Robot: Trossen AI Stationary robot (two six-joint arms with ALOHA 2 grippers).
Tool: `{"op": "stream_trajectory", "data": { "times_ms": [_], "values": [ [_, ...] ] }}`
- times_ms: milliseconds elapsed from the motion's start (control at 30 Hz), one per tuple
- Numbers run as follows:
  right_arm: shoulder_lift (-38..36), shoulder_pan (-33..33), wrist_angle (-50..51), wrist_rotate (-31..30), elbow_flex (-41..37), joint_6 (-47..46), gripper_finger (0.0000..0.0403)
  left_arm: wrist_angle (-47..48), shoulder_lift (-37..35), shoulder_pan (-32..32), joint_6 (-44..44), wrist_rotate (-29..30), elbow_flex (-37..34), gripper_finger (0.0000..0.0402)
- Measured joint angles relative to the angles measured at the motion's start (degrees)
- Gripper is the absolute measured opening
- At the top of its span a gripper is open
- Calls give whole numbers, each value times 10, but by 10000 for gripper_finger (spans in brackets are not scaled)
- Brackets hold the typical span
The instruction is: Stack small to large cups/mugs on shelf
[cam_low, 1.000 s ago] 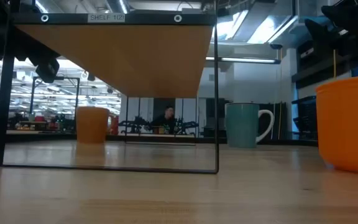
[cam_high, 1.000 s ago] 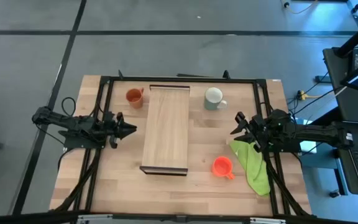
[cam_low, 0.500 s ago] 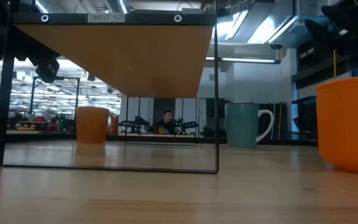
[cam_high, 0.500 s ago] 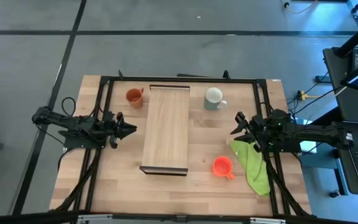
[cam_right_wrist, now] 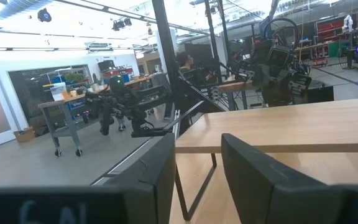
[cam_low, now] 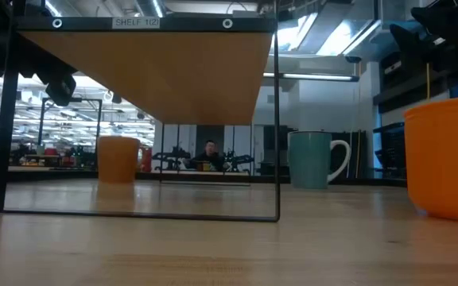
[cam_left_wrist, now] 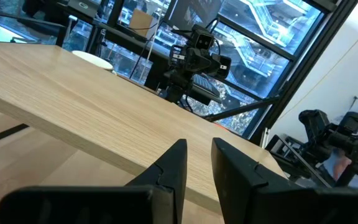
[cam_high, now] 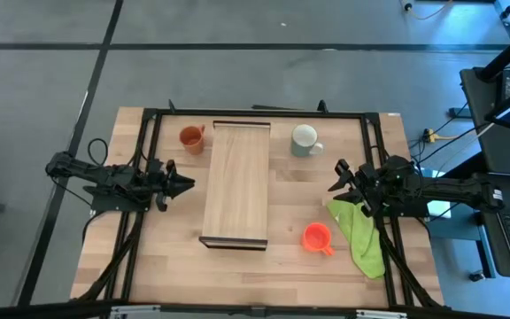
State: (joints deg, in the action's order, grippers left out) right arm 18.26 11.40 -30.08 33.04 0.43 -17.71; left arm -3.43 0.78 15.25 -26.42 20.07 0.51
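While both arms wait apart, three mugs [cam_high: 305, 139] flank the shelf [cam_high: 236, 184].

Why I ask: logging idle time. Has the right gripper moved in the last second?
No. In the high view the right gripper sits just as before beside the green cloth, off the shelf.

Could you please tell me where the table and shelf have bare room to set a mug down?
The whole shelf top is bare. The tabletop is free along the near edge below the shelf, and between the shelf and the grey-white mug. It is crowded at the right, where the orange-red mug sits just left of the green cloth beside the right gripper.
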Motion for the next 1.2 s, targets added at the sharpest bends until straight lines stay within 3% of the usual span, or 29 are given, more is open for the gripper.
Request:
{"op": "stream_trajectory", "data": {
  "times_ms": [567, 933, 1067, 1133, 1200],
  "values": [
    [0, 0, -1, -4, 0, 2, 132, 0, 0, 0, 0, 0, 0, 69],
    [-1, 0, -217, -217, 0, 43, 132, 0, 0, 0, 0, 0, 0, 69],
    [0, 0, -241, -324, 14, -23, 132, 0, 0, 0, 0, 0, 0, 69],
    [4, 0, -221, -332, 34, -46, 132, 0, 0, 0, 0, 0, 0, 69],
    [13, 0, -184, -289, 63, -26, 132, 0, 0, 0, 18, 8, 0, 69]
  ]
}}
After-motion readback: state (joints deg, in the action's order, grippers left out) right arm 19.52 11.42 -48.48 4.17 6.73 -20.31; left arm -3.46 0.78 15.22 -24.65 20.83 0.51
